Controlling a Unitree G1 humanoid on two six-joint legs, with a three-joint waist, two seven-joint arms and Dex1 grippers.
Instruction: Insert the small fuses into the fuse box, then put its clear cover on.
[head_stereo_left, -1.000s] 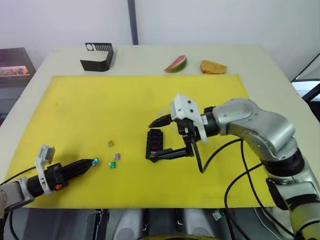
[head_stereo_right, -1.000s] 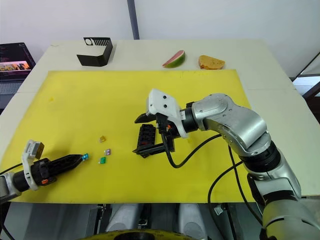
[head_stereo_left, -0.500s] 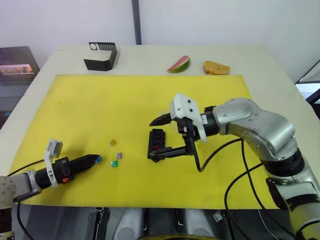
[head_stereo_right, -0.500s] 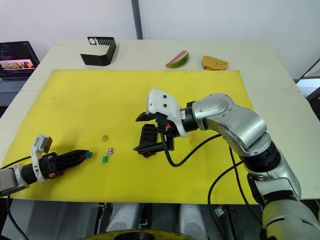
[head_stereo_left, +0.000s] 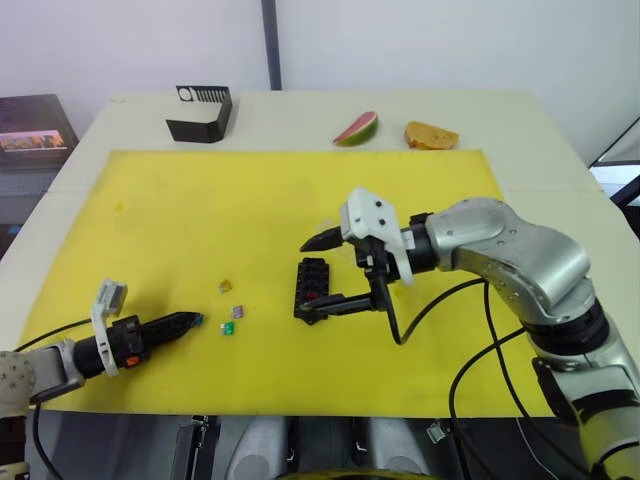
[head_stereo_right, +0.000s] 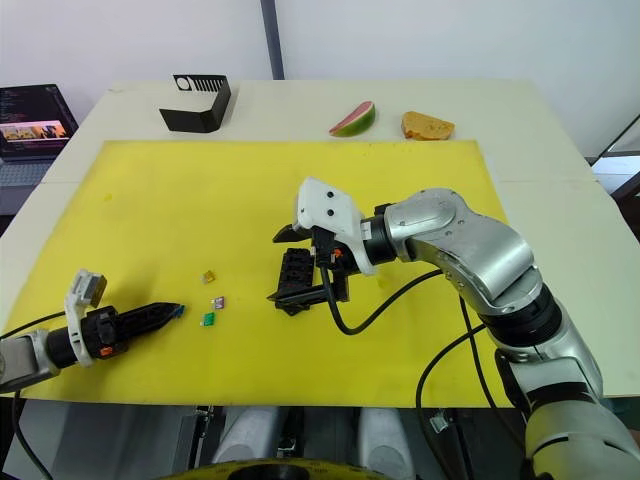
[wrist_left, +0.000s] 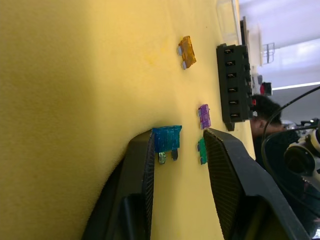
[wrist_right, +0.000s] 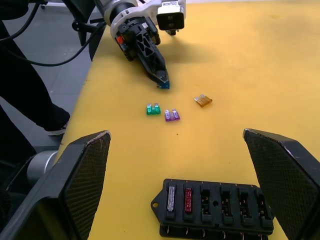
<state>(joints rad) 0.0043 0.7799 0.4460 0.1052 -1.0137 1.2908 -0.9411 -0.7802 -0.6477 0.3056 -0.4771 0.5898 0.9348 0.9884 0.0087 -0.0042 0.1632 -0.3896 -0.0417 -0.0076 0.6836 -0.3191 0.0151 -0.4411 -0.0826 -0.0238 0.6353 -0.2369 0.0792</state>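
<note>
Left tool (head_stereo_left: 190, 321) parted around a blue fuse (wrist_left: 166, 139) touching one finger, right tool (head_stereo_left: 318, 275) spread wide over the fuse box (wrist_right: 216, 207), green fuse (head_stereo_left: 227, 328) nearby on yellow surface (head_stereo_left: 180, 210)

The right arm (head_stereo_left: 500, 250) was built of bulky rounded silver-grey shells with black joint rings, and black cables looped loosely beneath it. A white angular camera housing (head_stereo_left: 368, 217) sat at its wrist. The left arm (head_stereo_left: 60, 362) was slimmer, grey, with a black wrist section, a small orange-red mark and a white bracket (head_stereo_left: 105, 305).
</note>
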